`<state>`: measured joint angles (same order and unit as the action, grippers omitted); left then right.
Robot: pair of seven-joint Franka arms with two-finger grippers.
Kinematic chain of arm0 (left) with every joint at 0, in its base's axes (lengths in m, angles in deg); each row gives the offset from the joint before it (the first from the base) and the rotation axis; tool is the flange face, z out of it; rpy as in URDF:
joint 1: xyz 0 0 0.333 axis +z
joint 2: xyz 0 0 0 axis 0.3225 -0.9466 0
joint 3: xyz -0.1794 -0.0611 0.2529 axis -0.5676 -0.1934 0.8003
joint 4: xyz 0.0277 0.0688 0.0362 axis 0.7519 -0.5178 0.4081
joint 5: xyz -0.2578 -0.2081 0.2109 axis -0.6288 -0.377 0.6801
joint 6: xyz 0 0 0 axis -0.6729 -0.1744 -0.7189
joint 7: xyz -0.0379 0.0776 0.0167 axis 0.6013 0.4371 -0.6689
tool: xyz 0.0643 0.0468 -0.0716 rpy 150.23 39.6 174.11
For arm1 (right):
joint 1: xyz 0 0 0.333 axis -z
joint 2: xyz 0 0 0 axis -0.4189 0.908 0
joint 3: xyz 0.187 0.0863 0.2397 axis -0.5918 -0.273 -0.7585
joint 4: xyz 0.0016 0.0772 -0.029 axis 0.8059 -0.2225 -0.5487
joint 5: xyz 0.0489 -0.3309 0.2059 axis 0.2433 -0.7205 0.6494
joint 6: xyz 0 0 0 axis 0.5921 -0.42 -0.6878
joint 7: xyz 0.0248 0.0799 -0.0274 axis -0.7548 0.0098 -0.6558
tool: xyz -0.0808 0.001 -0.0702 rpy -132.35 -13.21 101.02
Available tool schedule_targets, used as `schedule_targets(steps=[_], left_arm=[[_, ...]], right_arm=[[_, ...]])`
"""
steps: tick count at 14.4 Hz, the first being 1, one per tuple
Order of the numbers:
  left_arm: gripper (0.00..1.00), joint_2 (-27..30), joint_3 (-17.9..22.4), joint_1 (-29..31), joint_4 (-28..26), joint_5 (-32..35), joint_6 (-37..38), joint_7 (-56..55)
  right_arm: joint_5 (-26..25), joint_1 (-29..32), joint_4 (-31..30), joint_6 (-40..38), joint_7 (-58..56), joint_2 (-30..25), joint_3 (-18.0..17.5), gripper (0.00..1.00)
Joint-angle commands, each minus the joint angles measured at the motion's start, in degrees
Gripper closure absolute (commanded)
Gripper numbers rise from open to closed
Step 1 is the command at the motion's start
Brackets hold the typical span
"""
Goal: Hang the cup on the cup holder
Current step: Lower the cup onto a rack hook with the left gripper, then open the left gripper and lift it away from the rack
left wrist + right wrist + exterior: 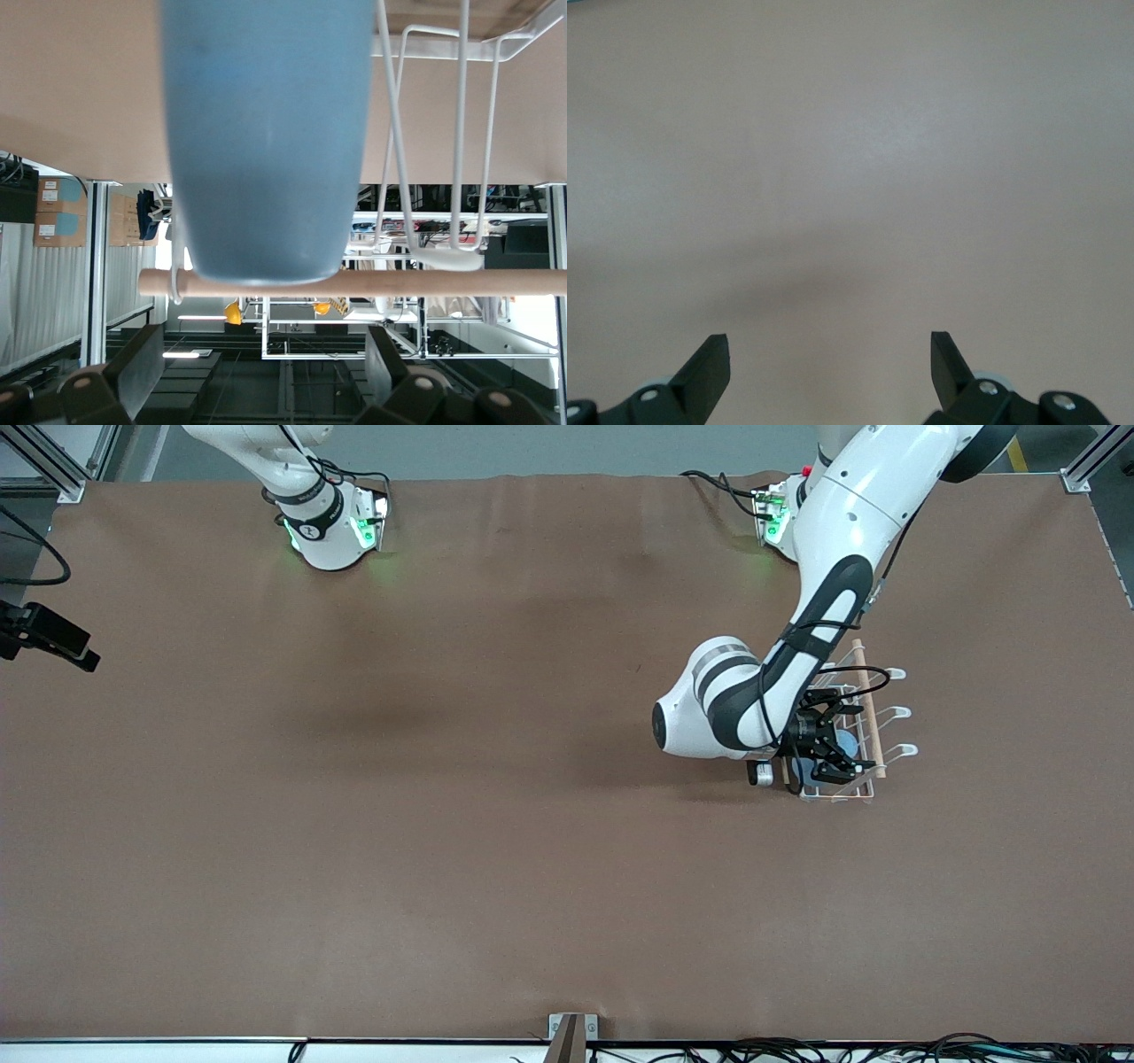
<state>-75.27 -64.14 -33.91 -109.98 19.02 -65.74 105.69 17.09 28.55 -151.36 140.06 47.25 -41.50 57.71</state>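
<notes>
The light-blue cup (848,743) hangs on the white wire cup holder (893,713) toward the left arm's end of the table. In the left wrist view the cup (266,133) sits over a prong, next to the holder's wires (459,133) and wooden rod (425,282). My left gripper (838,735) is at the holder, open, its fingers (133,372) spread wide and apart from the cup; the left wrist view shows it (263,354) empty. My right gripper (830,350) is open and empty over bare table; it is at the left edge of the front view.
The brown table cover (443,779) spreads across the whole front view. The right arm's base (328,531) and left arm's base (780,518) stand along the farthest table edge. My black right gripper (44,638) sticks in at the right arm's end.
</notes>
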Motion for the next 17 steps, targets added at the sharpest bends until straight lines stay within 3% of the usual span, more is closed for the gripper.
schedule_targets(steps=[1,7,9,13,17], left_arm=[[0.00,2.12,-0.38,0.50,4.76,-4.86,0.76,0.17],[0.00,7.48,-0.55,2.70,9.26,-11.73,-1.25,-4.92],[0.00,8.80,-0.11,3.48,12.15,-12.87,-3.89,-11.47],[0.00,14.59,-0.29,10.76,14.71,-29.45,-10.20,-30.46],[0.00,21.27,-0.02,17.10,14.63,-44.39,-16.99,-34.29]], right_arm=[[-0.55,0.43,0.35,-0.05,-0.19,0.21,-0.28,0.00],[-0.55,0.52,0.35,-0.05,-0.27,0.21,-0.28,0.00],[-0.55,0.52,0.35,-0.05,-0.27,0.21,-0.28,0.00],[-0.55,0.52,0.26,-0.23,-0.27,0.21,-0.28,0.00],[-0.55,0.61,0.26,-0.32,-0.27,0.21,-0.28,0.00]])
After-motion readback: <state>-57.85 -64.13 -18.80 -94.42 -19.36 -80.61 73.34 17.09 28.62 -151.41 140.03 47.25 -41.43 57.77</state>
